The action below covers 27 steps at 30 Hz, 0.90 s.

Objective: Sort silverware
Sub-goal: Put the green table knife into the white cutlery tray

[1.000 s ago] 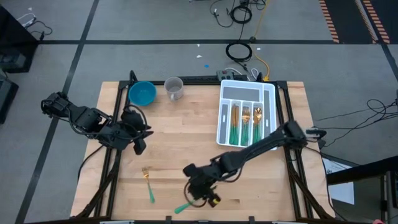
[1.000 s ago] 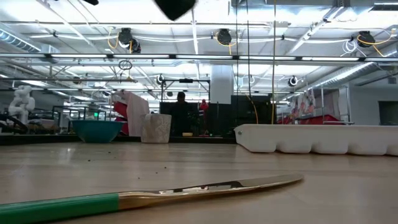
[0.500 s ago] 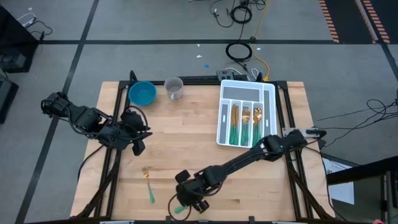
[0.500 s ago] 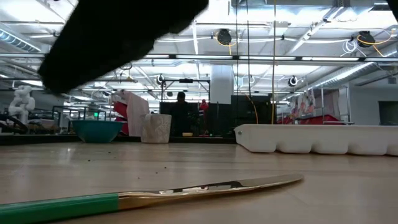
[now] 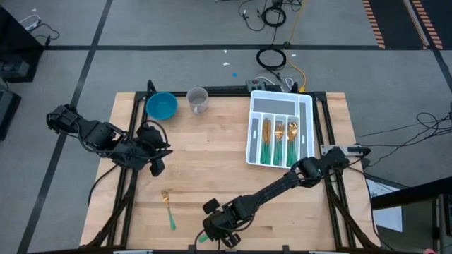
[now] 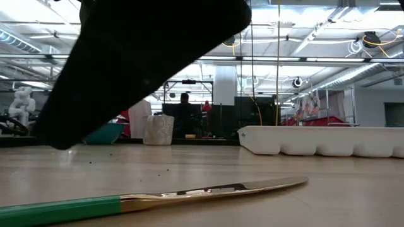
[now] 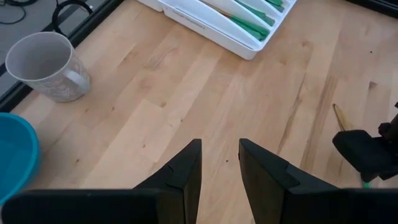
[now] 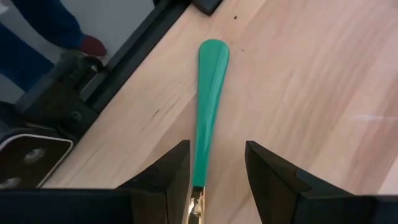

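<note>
Progress: tray (image 5: 305, 106) holds most silverware | left: fork (image 5: 168, 207), knife (image 8: 210, 99) at near edge | my right gripper (image 8: 214, 165) spread astride knife handle | left gripper (image 7: 219, 163) parted, idle

The left gripper (image 7: 219, 168) hangs over bare wood of the table (image 7: 186, 93), its two dark fingers (image 7: 186, 171) parted by a narrow gap with nothing between them. Ahead stands a speckled grey mug (image 7: 45, 66), and just beside it the rim of a blue bowl (image 7: 13, 155). Farther off lies a white divided tray (image 7: 211, 28) holding teal-handled silverware (image 7: 249, 28). The other arm's dark gripper (image 7: 370, 152) shows at the edge, by a gold utensil tip (image 7: 339, 117).
</note>
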Each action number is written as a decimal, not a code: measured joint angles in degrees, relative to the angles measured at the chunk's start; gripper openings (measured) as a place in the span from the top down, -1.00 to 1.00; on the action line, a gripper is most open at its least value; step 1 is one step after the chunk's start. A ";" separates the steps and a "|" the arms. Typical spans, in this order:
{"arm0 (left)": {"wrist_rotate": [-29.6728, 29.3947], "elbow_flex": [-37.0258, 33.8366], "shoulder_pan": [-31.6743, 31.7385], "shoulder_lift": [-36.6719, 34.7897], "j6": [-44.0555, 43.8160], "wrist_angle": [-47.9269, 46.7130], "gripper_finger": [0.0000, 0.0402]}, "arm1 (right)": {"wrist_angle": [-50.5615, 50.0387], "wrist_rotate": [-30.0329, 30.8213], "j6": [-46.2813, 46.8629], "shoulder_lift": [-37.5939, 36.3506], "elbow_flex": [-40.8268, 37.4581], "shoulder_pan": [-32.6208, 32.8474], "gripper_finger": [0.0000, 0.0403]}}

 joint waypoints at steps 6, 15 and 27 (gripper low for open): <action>0.00 0.00 0.00 0.00 0.00 -0.04 0.43 | -0.09 0.27 0.39 1.28 0.02 -0.04 0.27; 0.00 0.00 0.00 0.02 -0.04 -0.09 0.43 | -3.07 -0.05 1.90 2.93 0.15 0.00 0.28; 0.00 0.00 0.00 0.02 -0.09 -1.03 0.43 | -13.42 2.01 4.95 4.35 0.50 0.79 0.94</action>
